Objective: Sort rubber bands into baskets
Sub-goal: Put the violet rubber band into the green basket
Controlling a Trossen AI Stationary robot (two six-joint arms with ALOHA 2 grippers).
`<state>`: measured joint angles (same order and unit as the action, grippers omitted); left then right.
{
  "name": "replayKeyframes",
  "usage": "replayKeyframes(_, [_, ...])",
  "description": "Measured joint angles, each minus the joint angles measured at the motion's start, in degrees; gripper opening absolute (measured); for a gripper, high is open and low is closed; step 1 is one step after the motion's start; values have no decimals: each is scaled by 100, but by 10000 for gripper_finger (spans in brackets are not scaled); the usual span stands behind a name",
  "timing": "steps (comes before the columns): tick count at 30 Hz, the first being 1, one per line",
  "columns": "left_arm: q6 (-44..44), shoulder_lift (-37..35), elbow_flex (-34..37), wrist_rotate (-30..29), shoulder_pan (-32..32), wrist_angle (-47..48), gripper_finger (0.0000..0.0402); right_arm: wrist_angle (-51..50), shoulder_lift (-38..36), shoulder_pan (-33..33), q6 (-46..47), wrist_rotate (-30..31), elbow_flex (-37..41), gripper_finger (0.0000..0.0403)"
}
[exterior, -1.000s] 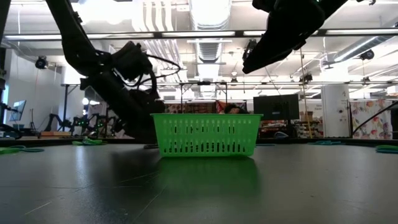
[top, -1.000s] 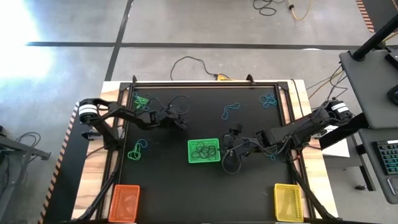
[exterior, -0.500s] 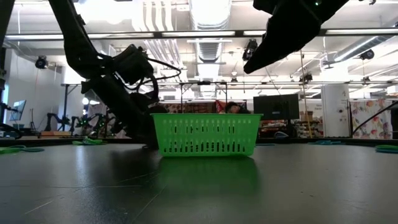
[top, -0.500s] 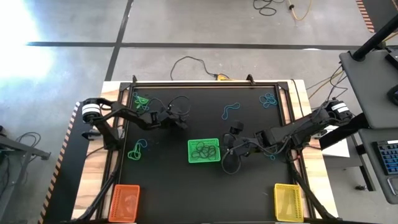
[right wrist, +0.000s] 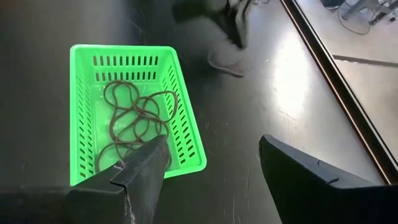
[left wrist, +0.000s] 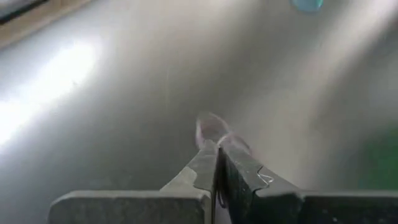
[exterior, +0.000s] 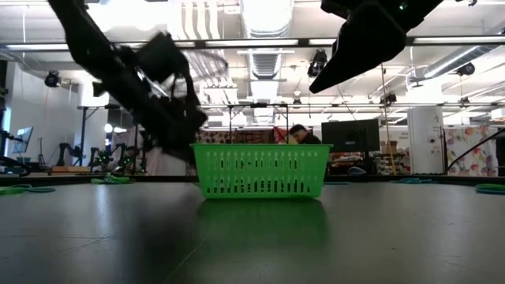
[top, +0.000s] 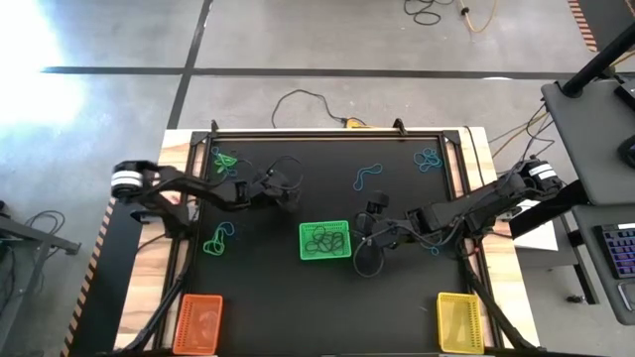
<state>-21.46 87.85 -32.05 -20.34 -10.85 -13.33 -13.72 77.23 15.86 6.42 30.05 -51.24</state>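
Green basket (right wrist: 134,59) w/ dark bands (right wrist: 134,121) (maybe brown); jaws apart beside it.

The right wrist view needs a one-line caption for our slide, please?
Open right tool beside the green basket, which holds a tangle of dark rubber bands.

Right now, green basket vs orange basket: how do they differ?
The green basket sits mid-table between the two grippers; the orange basket sits at the table's near left corner, away from both arms. The green basket holds a tangle of dark rubber bands; the orange basket's contents are too faint to tell from above. Both are small rectangular mesh baskets of like size.
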Motion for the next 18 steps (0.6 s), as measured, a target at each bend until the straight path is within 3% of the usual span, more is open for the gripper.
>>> replayKeyframes(4, [7, -728, 8, -445, 339, 390, 0, -96, 0, 0, 0, -1, 0, 244])
replayKeyframes(10, [400, -1586, 2, -501, 1044, 234, 0, -102, 0, -2, -114, 1, 2, 242])
replayKeyframes(14, [651, -1772, 2, -111, 1535, -308, 0, -106, 0, 0, -190, -3, 2, 242])
replayKeyframes(18, [273, -1588, -9, -4, 1874, -1189, 0, -98, 0, 0, -326, -3, 2, 242])
